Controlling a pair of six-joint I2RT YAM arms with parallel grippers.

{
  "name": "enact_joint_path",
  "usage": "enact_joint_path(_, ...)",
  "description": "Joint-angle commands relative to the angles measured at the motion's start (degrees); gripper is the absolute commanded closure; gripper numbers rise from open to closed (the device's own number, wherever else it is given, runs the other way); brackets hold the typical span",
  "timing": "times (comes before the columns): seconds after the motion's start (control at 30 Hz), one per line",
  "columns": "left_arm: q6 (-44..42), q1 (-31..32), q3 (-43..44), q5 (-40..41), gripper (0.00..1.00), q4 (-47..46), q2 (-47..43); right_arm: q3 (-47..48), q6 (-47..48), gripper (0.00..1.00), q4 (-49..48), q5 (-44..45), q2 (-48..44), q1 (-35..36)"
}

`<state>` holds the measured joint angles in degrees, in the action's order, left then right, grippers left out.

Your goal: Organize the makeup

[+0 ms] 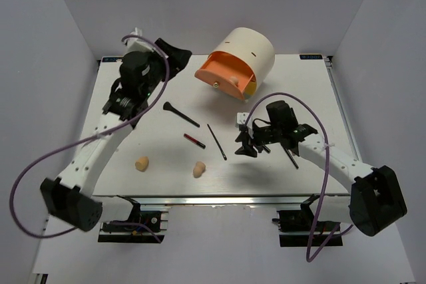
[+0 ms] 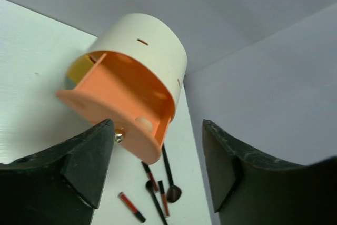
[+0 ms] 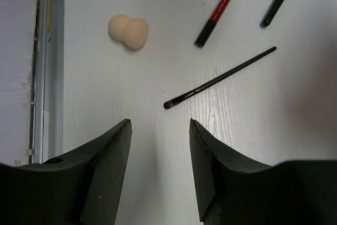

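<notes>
Right gripper (image 3: pixel 159 130) held wide, empty, above tabletop (image 3: pixel 263 146); thin brush (image 3: pixel 218 78) seen just ahead, sponge (image 3: pixel 128 31) ahead-left
Left gripper (image 2: pixel 157 130) spread wide, empty; case (image 2: pixel 142 61) seen ahead

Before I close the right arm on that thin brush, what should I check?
1. Right jaws open and empty: ok.
2. Thin brush between the right jaws: not ok; it lies ahead of them.
3. Sponge and red-and-black stick apart from the brush: ok.
4. Orange drawer of the case open: ok.
5. Left jaws open, empty, facing the drawer: ok.
6. Room left in the drawer: cannot tell.
</notes>
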<state>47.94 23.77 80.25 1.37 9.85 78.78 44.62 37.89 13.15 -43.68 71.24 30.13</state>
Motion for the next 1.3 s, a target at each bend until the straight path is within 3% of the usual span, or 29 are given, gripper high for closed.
enact_joint_path(0.0,-3.0,-0.3,-7.5,3.9,0.18,1.2,-9.1,3.4,0.4,0.46,-0.6,-0.4,1.0,1.5)
enact_joint_path(0.2,-2.8,-0.2,-19.0,9.5,0.02,6.7,-22.1,3.1,-1.9,0.46,-2.1,2.8,1.7,3.5)
enact_joint_path(0.33,0.0,-0.2,-23.7,12.2,0.02,11.9,-30.8,4.4,-1.4,0.43,-2.3,5.7,2.5,6.0)
enact_joint_path(0.53,2.5,-0.2,-31.7,14.4,0.02,18.1,-40.9,5.6,6.6,0.26,-0.1,1.0,8.7,7.3)
enact_joint_path(0.67,3.0,-0.3,-32.3,17.6,0.02,23.5,-45.4,9.3,12.3,0.23,5.5,-2.6,10.5,8.4)
enact_joint_path(0.93,-0.4,-0.2,-31.5,18.5,0.02,26.8,-42.5,6.9,21.3,0.24,6.3,-2.9,12.5,12.0)
enact_joint_path(1.1,-0.2,-0.2,-30.2,18.5,0.02,29.8,-41.1,6.0,22.9,0.25,-0.6,0.4,16.1,17.9)
enact_joint_path(1.27,2.2,-0.2,-31.4,19.9,0.02,31.5,-46.1,8.5,22.0,0.27,-6.5,5.4,21.4,22.9)
